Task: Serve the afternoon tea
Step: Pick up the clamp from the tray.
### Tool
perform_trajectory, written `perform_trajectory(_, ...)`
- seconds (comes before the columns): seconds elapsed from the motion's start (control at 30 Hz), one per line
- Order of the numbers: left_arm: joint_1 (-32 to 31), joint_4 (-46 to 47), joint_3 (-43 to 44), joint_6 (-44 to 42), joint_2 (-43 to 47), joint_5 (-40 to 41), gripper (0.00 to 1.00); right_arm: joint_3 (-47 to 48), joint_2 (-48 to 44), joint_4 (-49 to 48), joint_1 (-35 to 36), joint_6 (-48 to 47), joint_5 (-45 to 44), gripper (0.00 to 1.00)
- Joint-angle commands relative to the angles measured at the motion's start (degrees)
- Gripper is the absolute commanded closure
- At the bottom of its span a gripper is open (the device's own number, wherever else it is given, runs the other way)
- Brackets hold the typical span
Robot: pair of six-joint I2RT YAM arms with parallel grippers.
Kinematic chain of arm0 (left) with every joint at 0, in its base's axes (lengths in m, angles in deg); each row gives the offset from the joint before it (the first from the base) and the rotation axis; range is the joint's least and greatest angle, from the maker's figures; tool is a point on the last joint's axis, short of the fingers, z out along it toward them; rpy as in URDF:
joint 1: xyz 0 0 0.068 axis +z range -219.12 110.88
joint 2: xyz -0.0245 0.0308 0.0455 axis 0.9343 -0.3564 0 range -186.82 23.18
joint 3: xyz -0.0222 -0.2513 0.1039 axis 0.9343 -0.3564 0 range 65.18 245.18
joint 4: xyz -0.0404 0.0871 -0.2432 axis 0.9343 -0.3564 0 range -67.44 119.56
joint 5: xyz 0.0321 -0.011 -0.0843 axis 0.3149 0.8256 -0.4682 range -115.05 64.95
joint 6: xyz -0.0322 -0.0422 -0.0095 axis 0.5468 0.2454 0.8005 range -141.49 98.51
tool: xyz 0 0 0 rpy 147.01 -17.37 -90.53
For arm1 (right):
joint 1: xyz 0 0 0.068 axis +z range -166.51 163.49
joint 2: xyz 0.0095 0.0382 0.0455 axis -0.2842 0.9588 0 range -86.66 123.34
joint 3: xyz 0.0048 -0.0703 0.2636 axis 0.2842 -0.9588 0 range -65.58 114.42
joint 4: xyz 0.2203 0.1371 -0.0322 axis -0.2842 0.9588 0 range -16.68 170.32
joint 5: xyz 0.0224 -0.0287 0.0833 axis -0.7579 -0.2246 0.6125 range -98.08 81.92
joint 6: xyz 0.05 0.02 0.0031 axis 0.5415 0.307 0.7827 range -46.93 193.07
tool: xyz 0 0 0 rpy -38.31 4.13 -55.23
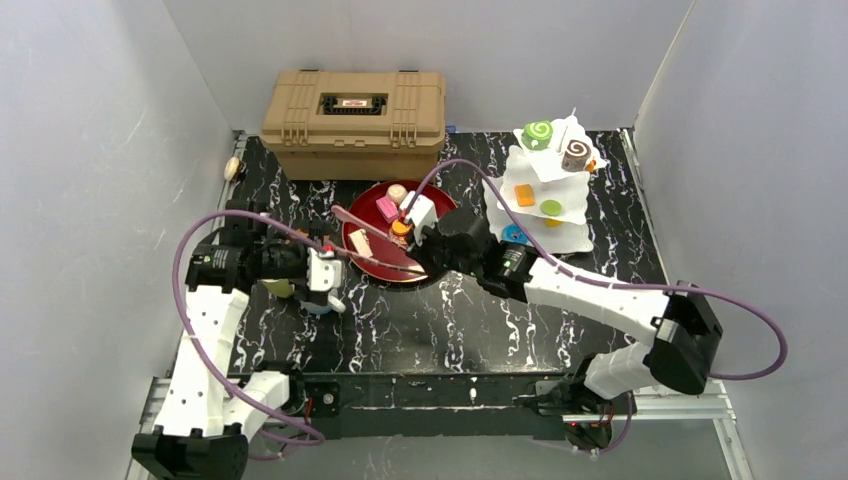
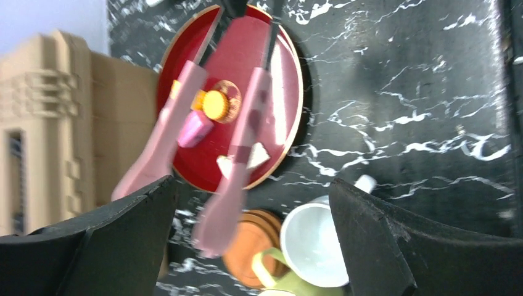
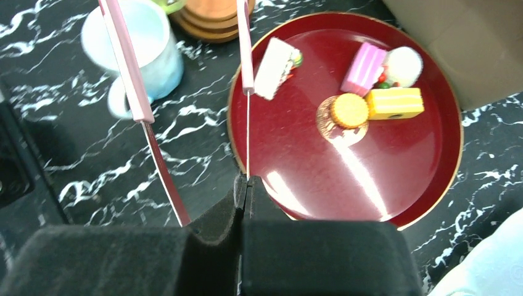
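The right tool (image 3: 247,185) is clamped shut on one thin metal leg of the pink-handled metal tongs (image 3: 126,61), which are held over the round red tray (image 3: 370,185). On that tray, set on the black marbled counter (image 3: 74,142), small toy pastries (image 3: 350,110) are scattered. The left tool (image 2: 250,203) is spread wide and empty above the white mug (image 2: 311,237), the pale yellow mug (image 2: 290,285) and the stacked brown round coasters (image 2: 243,246), all gathered just beside the tray.

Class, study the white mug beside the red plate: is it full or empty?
Empty. The white mug stands upright next to the red plate, and both wrist views look into its bare, pale inside.
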Motion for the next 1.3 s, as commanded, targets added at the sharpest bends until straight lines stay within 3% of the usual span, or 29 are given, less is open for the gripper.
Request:
perform_trajectory(0.0, -1.9, -1.8, -0.1, -17.6, 4.2, -2.4, 0.09, 2.2, -3.4, 9.1, 3.1, -1.2, -2.3, 0.99)
perform_trajectory(0.13, -4.9, -2.0, 0.3, -18.4, 3.6, 1.4, 0.11, 5.9, -3.6, 12.4, 5.9, -2.2, -3.7, 0.99)
perform_trajectory(0.37, -9.8, -12.2, 6.0, -13.8, -2.0, 9.7, 0.30, 9.4, -3.8, 13.1, 7.5, -1.6, -4.4, 0.99)
perform_trajectory(0.57, -10.6, -12.1, 7.6, -10.4, -4.0, 12.1, 0.38, 11.1, -4.1, 13.7, 8.4, -2.2, -5.0, 0.99)
perform_trajectory(0.7, -10.8, -11.8, 9.1, -7.6, -5.7, 12.8, 0.60, 11.3, -4.7, 14.4, 9.1, -2.2, -5.3, 0.99)
perform_trajectory(0.77, -10.9, -11.7, 9.5, -7.1, -6.3, 13.3, 0.81, 11.3, -5.1, 14.5, 9.3, -1.6, -5.0, 0.99)
perform_trajectory(0.8, -11.0, -11.6, 9.5, -6.8, -6.4, 13.3, 0.97, 11.1, -5.3, 14.2, 9.4, -1.2, -4.8, 0.99)
perform_trajectory(0.93, -11.2, -11.6, 9.6, -5.2, -5.8, 12.3, 1.00, 9.6, -7.1, 12.2, 9.4, 0.0, -4.2, 0.99)
perform_trajectory(0.97, -11.2, -11.8, 9.9, -4.6, -5.7, 11.7, 1.00, 9.2, -7.6, 11.4, 9.4, 0.4, -4.3, 0.95)
perform_trajectory(1.07, -11.3, -12.8, 11.5, -1.4, -5.7, 9.2, 1.00, 7.2, -9.7, 8.3, 9.3, 1.4, -4.9, 0.63)
perform_trajectory(1.2, -11.2, -15.0, 16.0, 7.1, -7.7, 5.1, 1.00, 2.2, -15.5, 1.6, 9.0, 3.5, -6.1, 0.04)
perform_trajectory(1.27, -11.3, -17.2, 17.6, 9.0, -8.6, 3.3, 1.00, -0.6, -19.5, -1.7, 8.0, 4.2, -4.7, 0.02)
